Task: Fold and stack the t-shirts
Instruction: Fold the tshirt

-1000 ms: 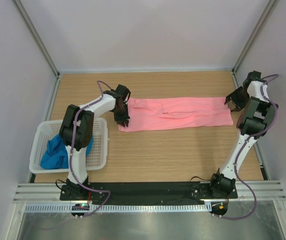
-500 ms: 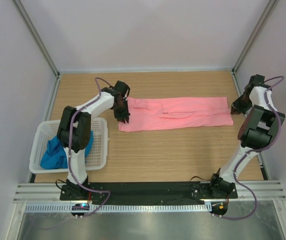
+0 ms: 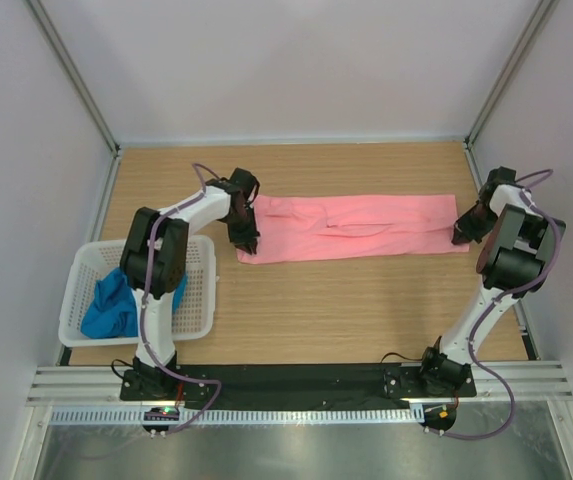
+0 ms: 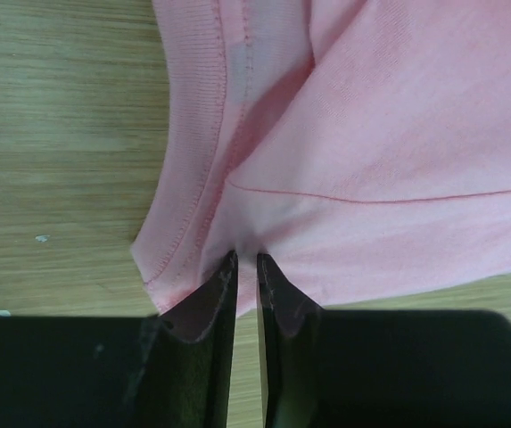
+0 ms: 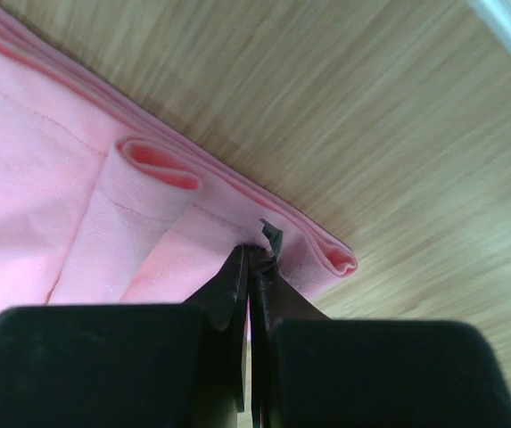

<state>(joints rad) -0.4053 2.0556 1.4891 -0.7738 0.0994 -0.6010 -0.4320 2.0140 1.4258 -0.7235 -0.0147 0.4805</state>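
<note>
Wooden surface [image 3: 366,310] is spanned by the pink t-shirt [image 3: 366,228], its ends pinched by the left tool [image 4: 246,260] and right tool [image 5: 257,251]; the blue t-shirt [image 3: 106,310] is heaped in the basket [image 3: 204,300], lower left.

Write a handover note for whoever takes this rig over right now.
Left gripper: shut on the left end of the pink t-shirt.
Right gripper: shut on its right end.
Pink t-shirt: a long strip, folded lengthwise, lying flat across the table.
Blue t-shirt: crumpled in the white basket, not folded.
Done: lengthwise fold of the pink one.
Left: probably fold it end to end, then take out, fold and stack the blue one.
</note>
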